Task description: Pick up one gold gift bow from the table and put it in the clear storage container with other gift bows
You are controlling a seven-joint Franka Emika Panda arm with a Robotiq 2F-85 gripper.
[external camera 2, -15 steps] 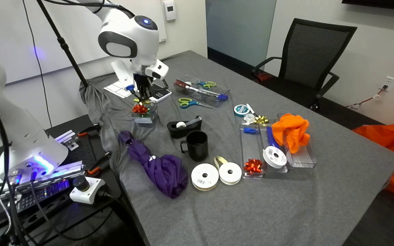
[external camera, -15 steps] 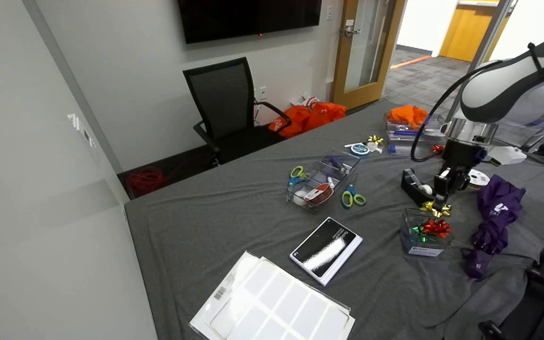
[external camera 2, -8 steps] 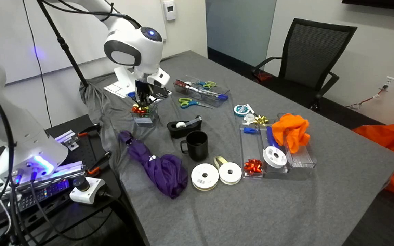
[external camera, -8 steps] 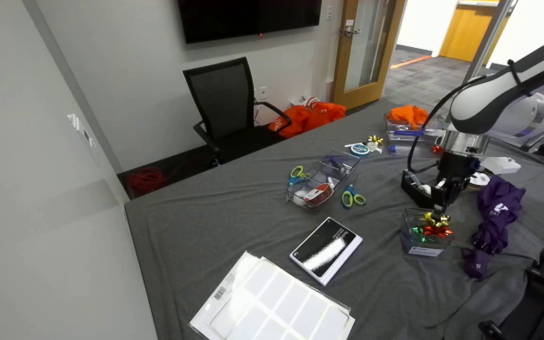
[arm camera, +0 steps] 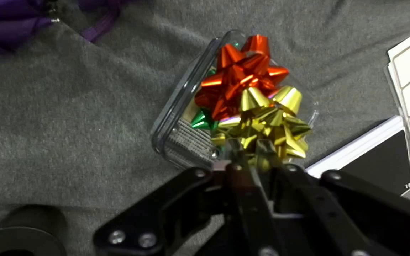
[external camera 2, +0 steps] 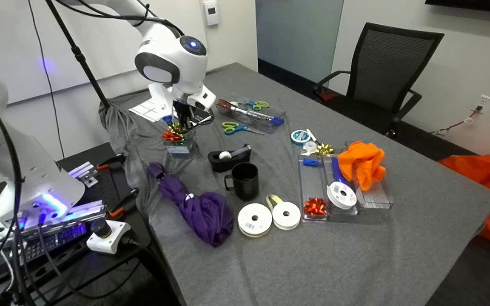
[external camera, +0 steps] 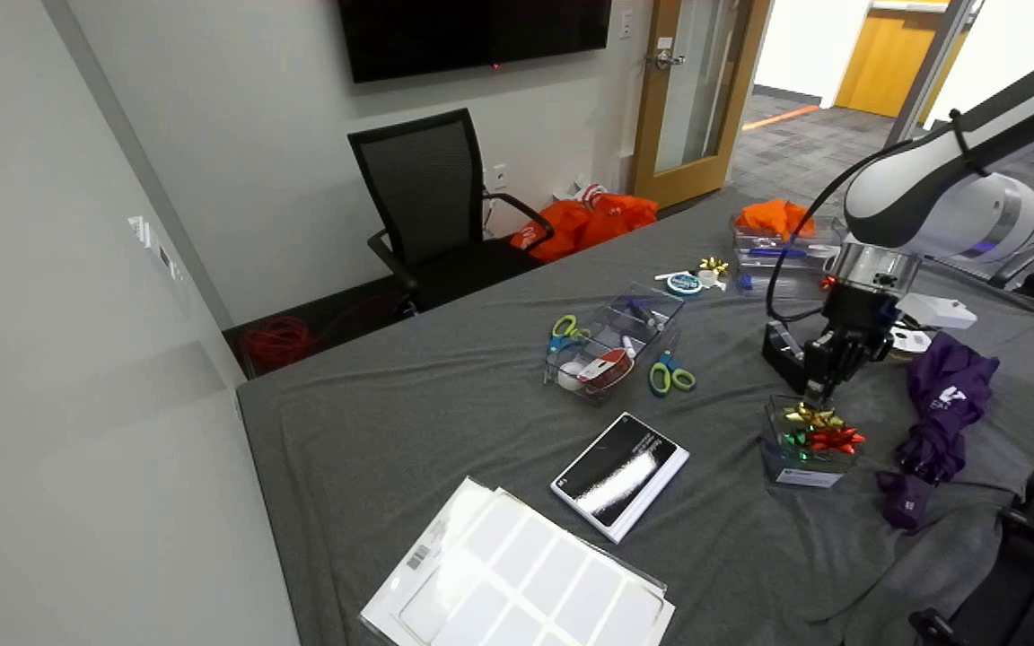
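Observation:
The clear storage container (arm camera: 176, 93) stands on the grey-draped table (external camera 2: 334, 263). It holds a red bow (arm camera: 240, 74) and a green bow (arm camera: 202, 120). It also shows in both exterior views (external camera: 775, 446) (external camera 2: 190, 145). My gripper (arm camera: 249, 145) is starting to open on a gold bow (arm camera: 274, 119), with the fingertips close together around its loops. The gripper (external camera: 815, 400) points down at the container's opening. That gold bow (external camera: 810, 415) is at rim height, beside and against the red bow. Another gold bow (external camera 2: 325, 149) lies far off, by the clear trays.
A black tape dispenser (external camera 2: 228, 160), a black mug (external camera 2: 246, 182) and a purple umbrella (external camera 2: 204, 214) lie around the container. A black-and-white notebook (external camera: 620, 475) and label sheets (external camera: 535, 574) lie to one side. A clear organizer (external camera: 616, 336) and blue-green scissors (external camera: 670, 372) are farther back.
The gripper has lowered the gold bow to the container's top, then started to open. The red bow has been nudged slightly.

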